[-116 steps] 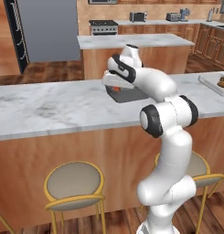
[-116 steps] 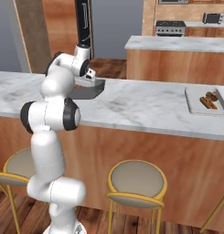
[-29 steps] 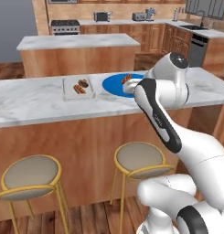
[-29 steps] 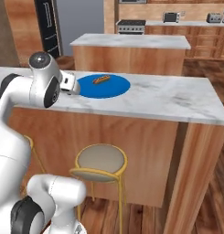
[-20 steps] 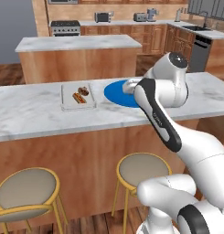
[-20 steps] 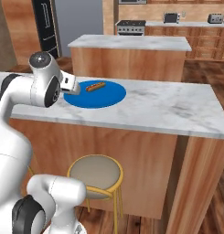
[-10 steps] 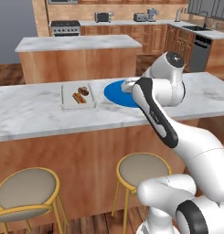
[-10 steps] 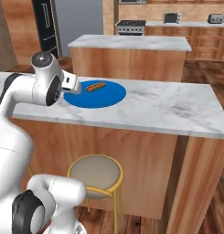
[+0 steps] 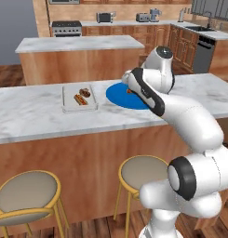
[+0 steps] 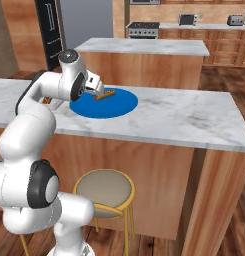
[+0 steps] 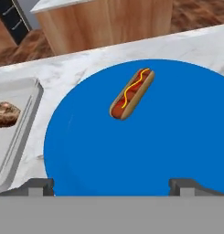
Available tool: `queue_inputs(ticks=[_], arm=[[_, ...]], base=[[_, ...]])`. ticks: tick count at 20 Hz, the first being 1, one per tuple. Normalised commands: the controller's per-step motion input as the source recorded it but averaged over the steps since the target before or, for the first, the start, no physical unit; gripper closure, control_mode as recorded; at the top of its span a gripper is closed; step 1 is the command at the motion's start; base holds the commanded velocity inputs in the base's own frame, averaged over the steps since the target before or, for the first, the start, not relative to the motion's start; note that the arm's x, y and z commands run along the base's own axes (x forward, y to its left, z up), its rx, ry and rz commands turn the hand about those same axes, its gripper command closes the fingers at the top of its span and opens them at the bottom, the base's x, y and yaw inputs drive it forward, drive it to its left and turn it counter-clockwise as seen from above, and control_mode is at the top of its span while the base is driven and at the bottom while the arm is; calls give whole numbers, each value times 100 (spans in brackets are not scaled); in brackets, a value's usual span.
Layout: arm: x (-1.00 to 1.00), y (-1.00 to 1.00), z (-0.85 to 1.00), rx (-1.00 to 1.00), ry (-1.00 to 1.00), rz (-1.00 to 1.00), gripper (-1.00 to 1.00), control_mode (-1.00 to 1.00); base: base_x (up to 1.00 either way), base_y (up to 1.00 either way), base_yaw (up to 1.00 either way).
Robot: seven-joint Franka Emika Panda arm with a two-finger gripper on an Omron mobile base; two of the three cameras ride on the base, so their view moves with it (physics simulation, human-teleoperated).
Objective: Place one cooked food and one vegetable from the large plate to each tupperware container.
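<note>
Hand view: one hot dog (image 11: 132,93) was seen lying on the plate (image 11: 177,146), far of the tool (image 11: 111,185), whose tips were spread wide, holding nothing. A tray (image 9: 79,98) lay left.

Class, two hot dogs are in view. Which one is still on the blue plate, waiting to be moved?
The hot dog with the yellow mustard line, lying alone on the blue plate ahead of the open claw. The other hot dog already lies in the pale tray, beside a lumpy brown piece.

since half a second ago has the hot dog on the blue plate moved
No. The hot dog lies at the same far-middle spot on the blue plate in the right base view.
</note>
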Motion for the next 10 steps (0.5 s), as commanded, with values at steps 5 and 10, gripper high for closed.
queue_inputs(ticks=[5, 10], arm=[[50, -3, -10, 0, 20, -7, -100, -100], [3, -2, -28, 0, 24, -2, -100, -100]], base=[[0, 0, 0], [0, 0, 0]])
